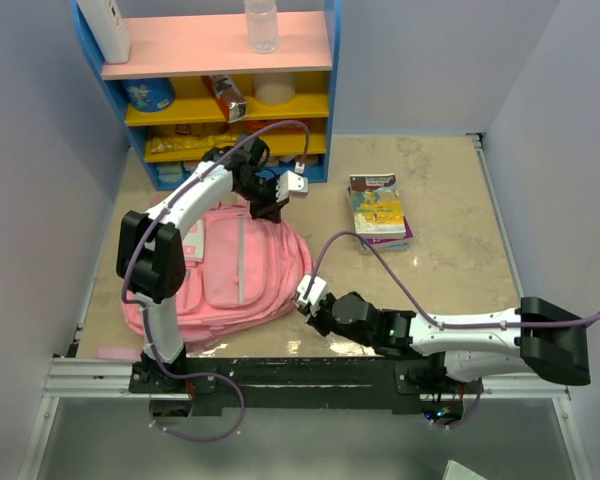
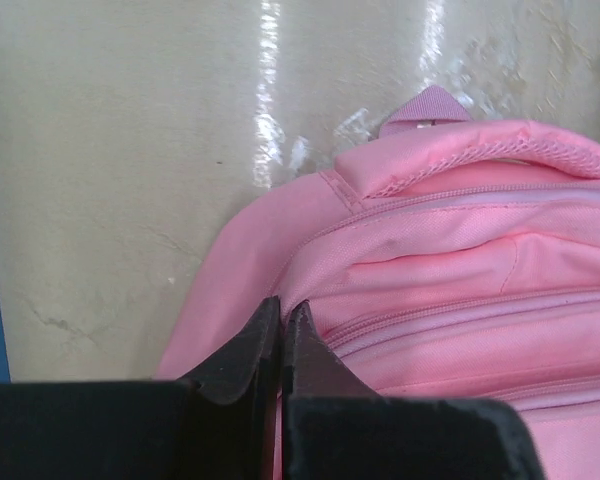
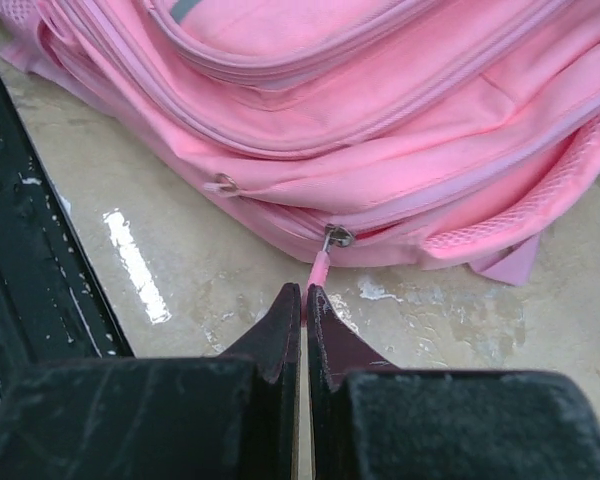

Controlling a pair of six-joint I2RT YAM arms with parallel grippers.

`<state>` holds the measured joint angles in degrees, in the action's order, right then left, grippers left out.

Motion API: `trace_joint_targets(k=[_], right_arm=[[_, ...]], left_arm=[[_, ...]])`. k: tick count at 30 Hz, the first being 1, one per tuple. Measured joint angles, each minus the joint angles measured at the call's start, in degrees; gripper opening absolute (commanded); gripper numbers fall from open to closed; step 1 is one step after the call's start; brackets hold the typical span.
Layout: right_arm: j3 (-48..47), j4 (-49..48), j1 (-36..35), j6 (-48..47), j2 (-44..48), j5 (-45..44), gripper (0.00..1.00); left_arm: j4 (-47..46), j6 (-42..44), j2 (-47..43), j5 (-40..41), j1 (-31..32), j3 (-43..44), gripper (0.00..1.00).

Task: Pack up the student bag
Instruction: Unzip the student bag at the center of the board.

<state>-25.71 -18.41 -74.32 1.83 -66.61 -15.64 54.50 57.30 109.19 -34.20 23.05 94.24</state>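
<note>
Right gripper (image 3: 302, 293) fills the bottom of its wrist view, jaws together and pinched on the pink zip pull (image 3: 322, 265) that hangs off a slider on the student bag (image 3: 400, 120) top edge. Left gripper (image 2: 281, 312) has its jaws together too, tips right on the bag's top shoulder near the carry handle (image 2: 480, 150). It may be nipping fabric, can't tell.

Bag lies flat, front up, on the tabletop (image 1: 450, 180), left of centre, top end toward the right. Visible zips look closed. Stack of books (image 1: 378, 210) sits well apart to the right, not packed.

Step, as I read it: opening a compartment, with the left arm bracing the top and the right set to run the zip. Next move calls for drawing the slider along the track, following the curve of the bag edge, with a firm hold on the thin pull and the left pinning the bag so it doesn't slide. Risk is the pull slipping out of the jaws.
</note>
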Motion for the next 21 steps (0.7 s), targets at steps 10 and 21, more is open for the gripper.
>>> trace_joint_targets(k=[10, 21], right_arm=[[-1.31, -1.70, -2.10, 1.51, -5.73, 1.27, 0.00], [0.17, -1.73, -1.09, 5.25, 3.08, -7.82, 0.73]], left_arm=[[-10.82, -22.40, 5.18, 0.31, -1.27, 9.44, 0.00], [-9.97, -19.82, 5.18, -3.76, -1.68, 11.82, 0.00]])
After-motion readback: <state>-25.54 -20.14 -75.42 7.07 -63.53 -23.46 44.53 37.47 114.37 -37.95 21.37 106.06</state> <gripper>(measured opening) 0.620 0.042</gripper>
